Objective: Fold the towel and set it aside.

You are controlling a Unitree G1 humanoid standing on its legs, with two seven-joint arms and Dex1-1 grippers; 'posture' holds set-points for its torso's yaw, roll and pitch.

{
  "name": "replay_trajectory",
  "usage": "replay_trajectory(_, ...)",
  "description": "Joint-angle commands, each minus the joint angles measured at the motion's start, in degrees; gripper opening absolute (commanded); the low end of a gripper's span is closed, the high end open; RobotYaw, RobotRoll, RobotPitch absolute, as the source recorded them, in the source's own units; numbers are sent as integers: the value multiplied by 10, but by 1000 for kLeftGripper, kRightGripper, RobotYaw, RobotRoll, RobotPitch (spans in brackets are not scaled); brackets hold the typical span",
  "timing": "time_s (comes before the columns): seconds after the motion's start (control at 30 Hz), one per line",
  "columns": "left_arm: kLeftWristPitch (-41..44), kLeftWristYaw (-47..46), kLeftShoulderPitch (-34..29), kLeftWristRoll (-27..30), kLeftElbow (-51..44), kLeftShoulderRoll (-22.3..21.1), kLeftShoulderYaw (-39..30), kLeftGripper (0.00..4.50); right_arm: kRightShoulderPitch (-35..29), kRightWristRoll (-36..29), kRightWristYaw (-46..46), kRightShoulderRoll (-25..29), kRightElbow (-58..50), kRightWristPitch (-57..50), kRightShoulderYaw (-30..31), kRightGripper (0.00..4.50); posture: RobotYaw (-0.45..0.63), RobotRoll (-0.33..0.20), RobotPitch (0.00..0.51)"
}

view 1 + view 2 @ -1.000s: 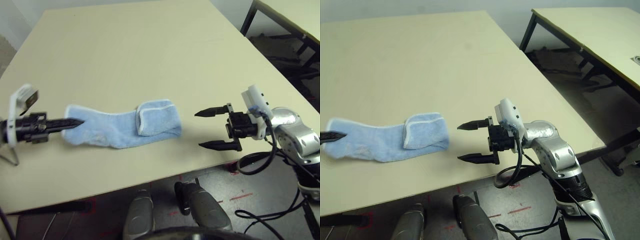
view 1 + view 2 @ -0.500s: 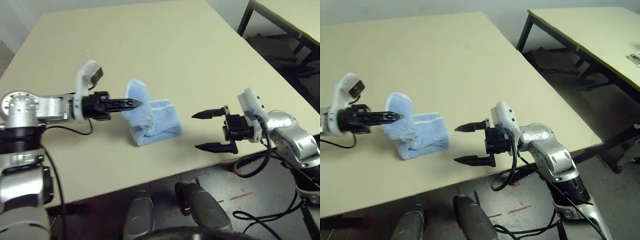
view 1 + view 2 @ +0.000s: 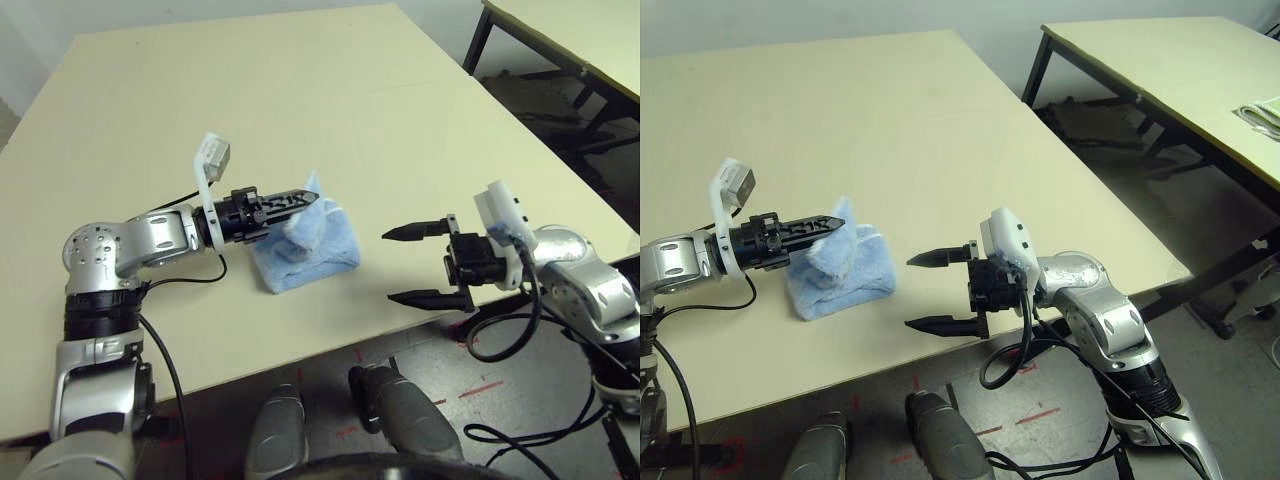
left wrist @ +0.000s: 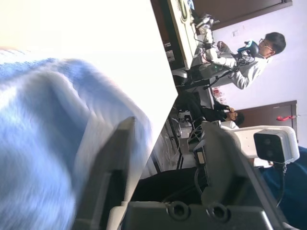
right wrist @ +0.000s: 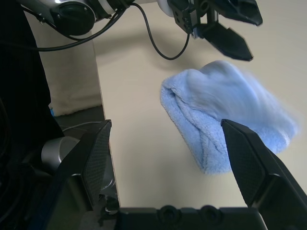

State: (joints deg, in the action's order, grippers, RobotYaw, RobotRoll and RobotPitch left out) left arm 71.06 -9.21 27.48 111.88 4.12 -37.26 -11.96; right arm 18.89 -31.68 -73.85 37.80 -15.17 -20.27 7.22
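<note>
- My left gripper point(image 3: 310, 198): two black fingers parted, poised level over the towel's raised top fold, tips at the cloth; whether the cloth is pinched I cannot tell.
- My right gripper point(image 3: 400, 266): black fingers spread wide, nothing between them, off the towel's right side, pointing toward it, well apart from it.
- The towel point(image 3: 305, 250): small light-blue terry cloth, folded into a thick bundle, one fold standing up beneath my left gripper.
- Beige rectangular table point(image 3: 250, 90): bears the towel near its front edge.
</note>
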Motion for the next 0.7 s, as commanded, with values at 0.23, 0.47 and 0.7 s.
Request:
replay_trajectory(0.23, -12, 17, -9, 11, -7, -39, 9, 4485, 2, 3, -1, -1, 4, 2, 4, 4500, -169, 0, 141)
replay_trajectory(0.47, -41, 151, -54, -156, -54, -121, -32, 4485, 65, 7, 181, -52, -17, -116, -19, 4500, -162, 0, 150)
replay_trajectory(0.7, -194, 307, -155, -431, -184, -145, -24, 4500, 135, 12, 330, -152, -23, -199, -5, 3884, -146, 0, 160)
